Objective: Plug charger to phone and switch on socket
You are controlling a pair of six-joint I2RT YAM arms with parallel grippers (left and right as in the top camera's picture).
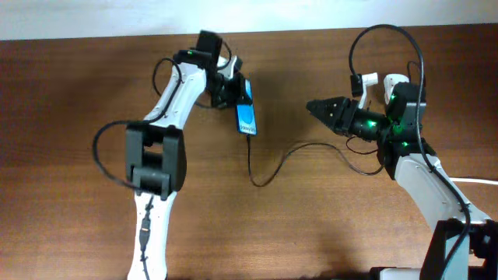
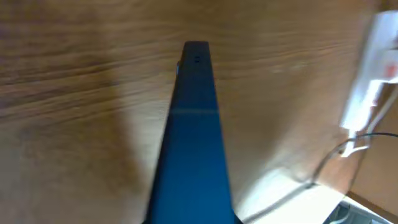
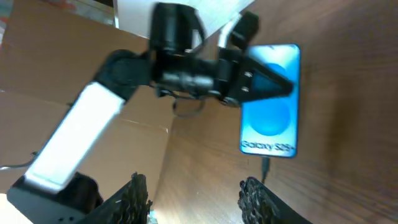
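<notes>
— Nearest, the right gripper (image 3: 194, 200) is seen with jaws spread wide, nothing held, aimed at the phone (image 3: 272, 121).

— Beyond it, the phone's upper end is clamped by the left gripper (image 3: 268, 78), its arm stretched far across the table (image 1: 78, 93).

— The charger (image 1: 250, 163) is met at the phone's lower edge.

— From the left wrist the socket (image 2: 373, 68) is shown, at far right and blurred.

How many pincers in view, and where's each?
2. Left pincer: upper middle of the table, closed on the phone. Right pincer: right of the phone, open, pointing toward it, not touching. No others seem hidden.
</notes>
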